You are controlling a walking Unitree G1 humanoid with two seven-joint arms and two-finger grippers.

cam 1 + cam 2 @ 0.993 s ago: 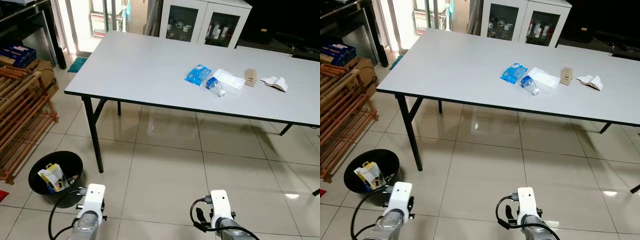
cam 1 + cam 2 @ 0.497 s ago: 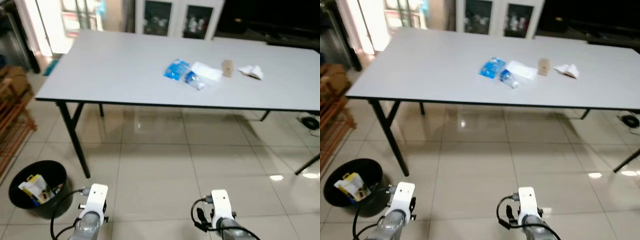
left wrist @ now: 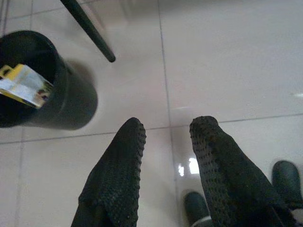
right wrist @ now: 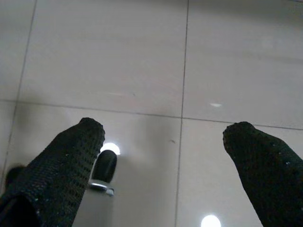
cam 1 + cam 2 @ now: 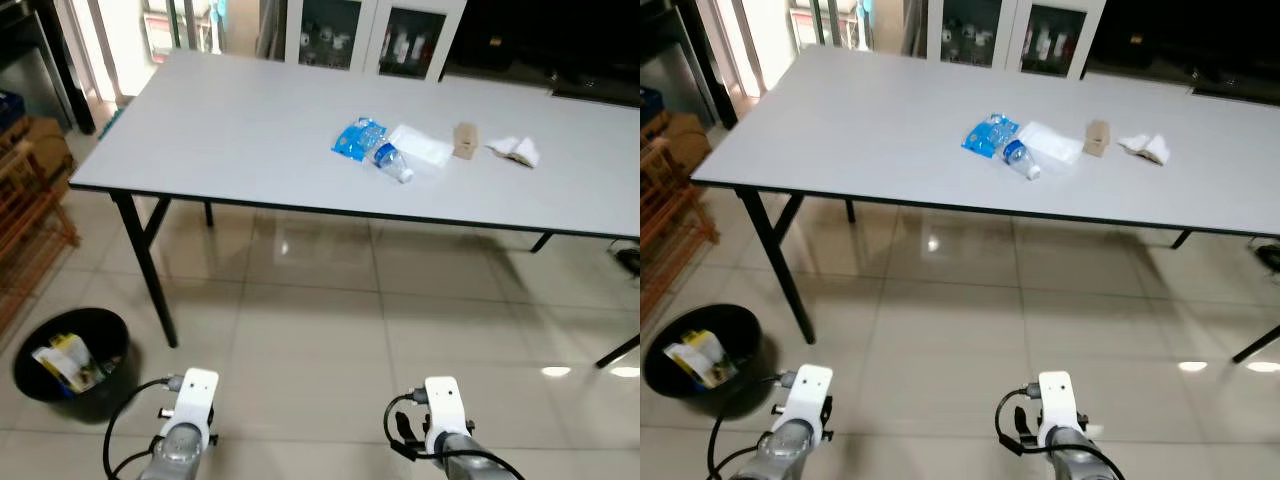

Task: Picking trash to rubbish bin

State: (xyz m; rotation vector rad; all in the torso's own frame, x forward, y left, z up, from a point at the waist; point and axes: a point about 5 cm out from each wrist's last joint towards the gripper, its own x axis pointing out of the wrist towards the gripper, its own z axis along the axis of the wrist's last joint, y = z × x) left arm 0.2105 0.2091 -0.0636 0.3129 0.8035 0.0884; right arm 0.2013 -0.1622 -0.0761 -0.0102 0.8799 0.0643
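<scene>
Trash lies on the white table (image 5: 230, 120): a blue packet (image 5: 353, 138), a clear plastic bottle (image 5: 393, 163) on its side, a white plastic bag (image 5: 425, 146), a small cardboard box (image 5: 465, 140) and a crumpled tissue (image 5: 515, 150). The black rubbish bin (image 5: 68, 362) stands on the floor at my lower left, with yellow and white packaging inside. Both arms hang high over the tiles, in front of the table. My left gripper (image 3: 168, 128) is open and empty, with the bin (image 3: 57, 90) on the floor to its left. My right gripper (image 4: 165, 130) is wide open over bare tile.
A black table leg (image 5: 145, 270) stands between the bin and the floor in front of me. A wooden rack (image 5: 30, 230) is at the far left. White glass-door cabinets (image 5: 365, 35) stand behind the table. What look like dark shoes (image 3: 284, 175) show below the left gripper.
The whole picture has shifted as the camera moved; the table and bin keep their places. Both arms hang as before.
</scene>
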